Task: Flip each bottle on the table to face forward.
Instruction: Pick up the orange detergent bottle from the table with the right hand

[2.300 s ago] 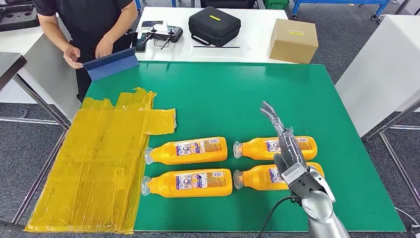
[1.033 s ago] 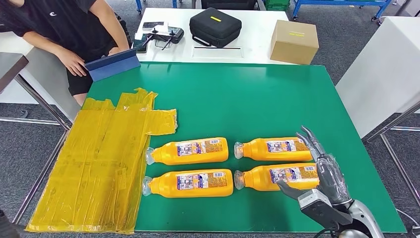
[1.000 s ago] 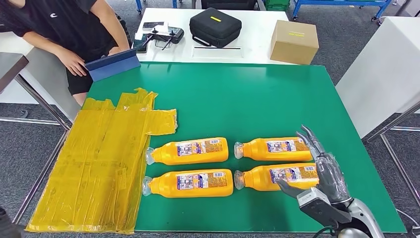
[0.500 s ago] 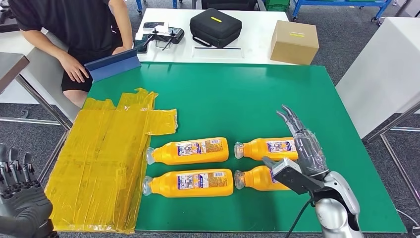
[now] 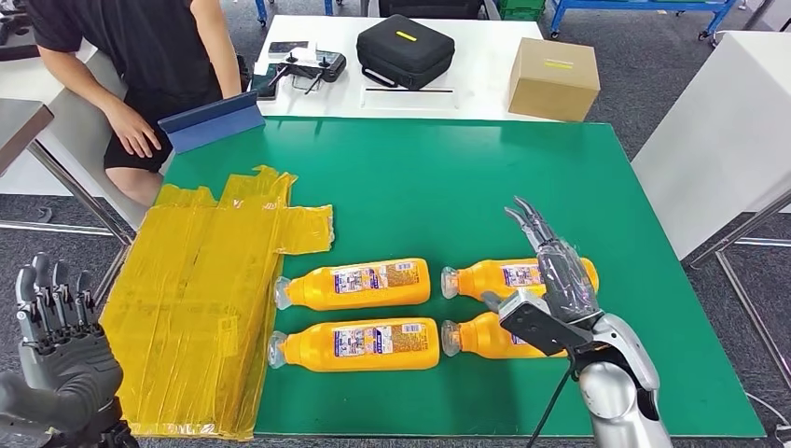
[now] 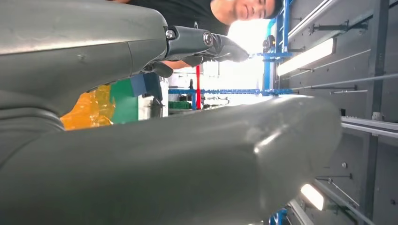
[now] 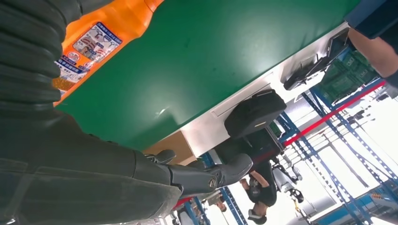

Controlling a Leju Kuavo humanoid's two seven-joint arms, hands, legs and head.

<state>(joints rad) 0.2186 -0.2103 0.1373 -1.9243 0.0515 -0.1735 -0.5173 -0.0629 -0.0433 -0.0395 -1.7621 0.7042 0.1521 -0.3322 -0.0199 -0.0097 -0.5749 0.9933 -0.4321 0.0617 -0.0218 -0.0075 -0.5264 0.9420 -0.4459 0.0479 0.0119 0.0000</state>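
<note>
Four orange bottles lie on their sides on the green table (image 5: 420, 187), caps to the left, printed labels up. They are the back left bottle (image 5: 359, 283), the front left bottle (image 5: 359, 343), the back right bottle (image 5: 494, 277) and the front right bottle (image 5: 476, 336). My right hand (image 5: 550, 285) is over the two right bottles with its fingers stretched forward and apart, holding nothing, and covers part of both. The right wrist view shows a labelled orange bottle (image 7: 101, 33) just beside that hand (image 7: 94, 164). My left hand (image 5: 61, 345) is raised at the lower left, off the table, fingers spread and empty.
A yellow taped sheet (image 5: 196, 299) covers the table's left edge. A person (image 5: 149, 56) sits at the back left beside a blue folder (image 5: 210, 119). On the white table behind stand a black case (image 5: 404, 49) and a cardboard box (image 5: 553, 77).
My right hand has moved from the table's front right, down and slightly to the left, over the two right bottles. My left hand has risen into view at the lower left. The person has shifted.
</note>
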